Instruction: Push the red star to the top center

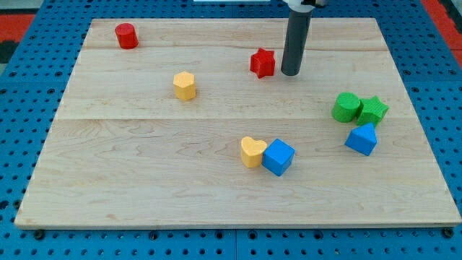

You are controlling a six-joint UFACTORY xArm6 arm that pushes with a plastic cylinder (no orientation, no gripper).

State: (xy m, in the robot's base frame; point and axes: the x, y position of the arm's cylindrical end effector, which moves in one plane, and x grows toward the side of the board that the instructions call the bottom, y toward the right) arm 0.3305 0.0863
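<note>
The red star (263, 63) lies on the wooden board (144, 166), a little right of centre near the view's top. My tip (290, 73) stands just to the star's right, a small gap from it, at about the same height in the view. The dark rod rises straight up out of the view's top.
A red cylinder (126, 35) sits at the top left. A yellow hexagonal block (185, 85) lies left of centre. A yellow heart (251, 152) touches a blue cube (279, 157) at lower centre. At the right, a green cylinder (346, 107), a green star (373, 110), a blue block (362, 139).
</note>
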